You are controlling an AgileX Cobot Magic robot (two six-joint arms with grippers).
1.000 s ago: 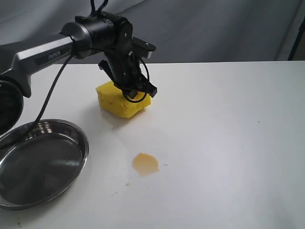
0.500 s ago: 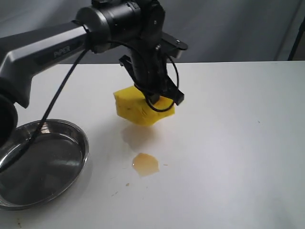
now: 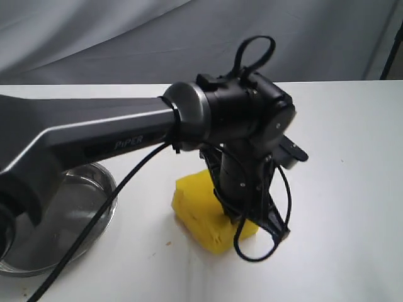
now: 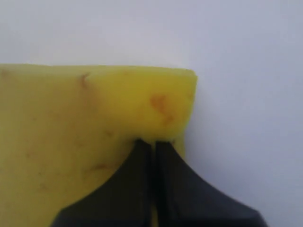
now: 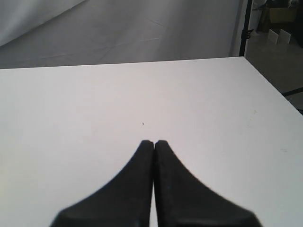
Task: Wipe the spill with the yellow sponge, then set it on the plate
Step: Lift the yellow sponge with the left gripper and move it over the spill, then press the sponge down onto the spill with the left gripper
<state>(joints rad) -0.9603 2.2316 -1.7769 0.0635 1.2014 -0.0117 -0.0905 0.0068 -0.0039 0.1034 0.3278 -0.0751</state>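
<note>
My left gripper (image 3: 241, 221) is shut on the yellow sponge (image 3: 203, 212), pinching one edge of the foam low over the front middle of the white table. The left wrist view shows the fingers squeezed together into the stained sponge (image 4: 71, 123), with the gripper (image 4: 154, 142) at its edge. No spill shows; the sponge and arm cover the spot where it lay. The steel plate (image 3: 112, 196) sits at the left, half hidden behind the arm. Over bare table, my right gripper (image 5: 154, 142) is shut and holds nothing; it does not appear in the exterior view.
A tiny brown speck (image 3: 168, 242) lies on the white table (image 3: 352, 189) left of the sponge. A grey curtain hangs behind, and a black stand (image 3: 393, 50) rises at the far right. The table's right edge (image 5: 272, 85) shows in the right wrist view.
My left arm has lifted the sponge from the back of the table and carried it forward and down onto the place of the spill, which is now covered.
</note>
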